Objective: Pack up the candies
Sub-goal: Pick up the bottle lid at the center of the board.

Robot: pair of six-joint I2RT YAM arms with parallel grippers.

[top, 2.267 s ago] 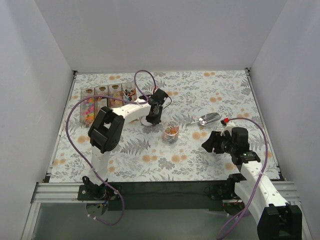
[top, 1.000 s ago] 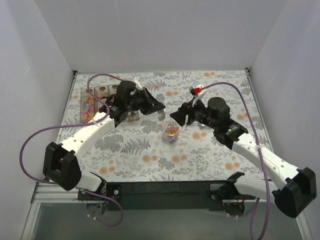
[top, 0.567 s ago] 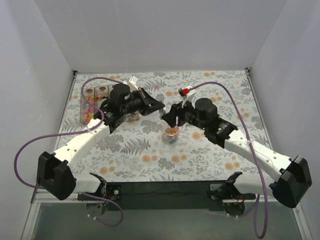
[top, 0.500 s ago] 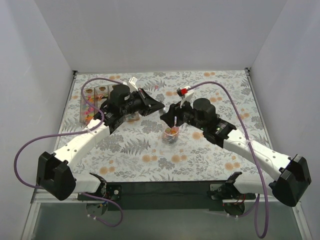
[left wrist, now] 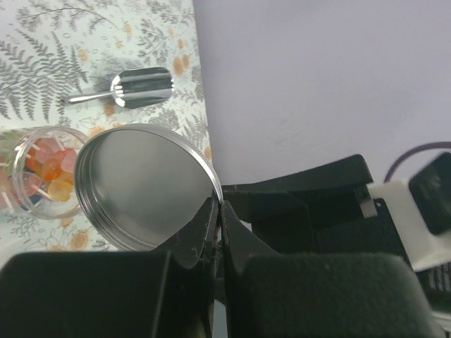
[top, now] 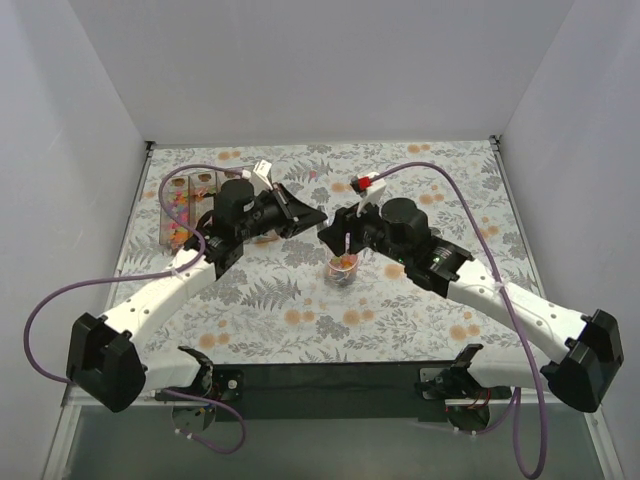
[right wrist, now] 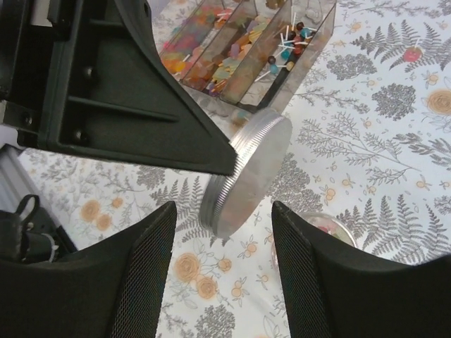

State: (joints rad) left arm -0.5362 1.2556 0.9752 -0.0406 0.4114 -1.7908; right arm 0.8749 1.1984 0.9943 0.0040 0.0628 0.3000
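Both arms have closed in over the jar (top: 343,268) of candies (left wrist: 46,165). Left jaws pinch the tilted metal lid (left wrist: 144,184) by its rim; right jaws gape empty.

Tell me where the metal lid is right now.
The metal lid is held tilted in the air, pinched at its rim by the left gripper, just left of the open jar of candies in the top view.

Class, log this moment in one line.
left claw: shut on round silver metal lid | right claw: open | clear candy jar: uncapped
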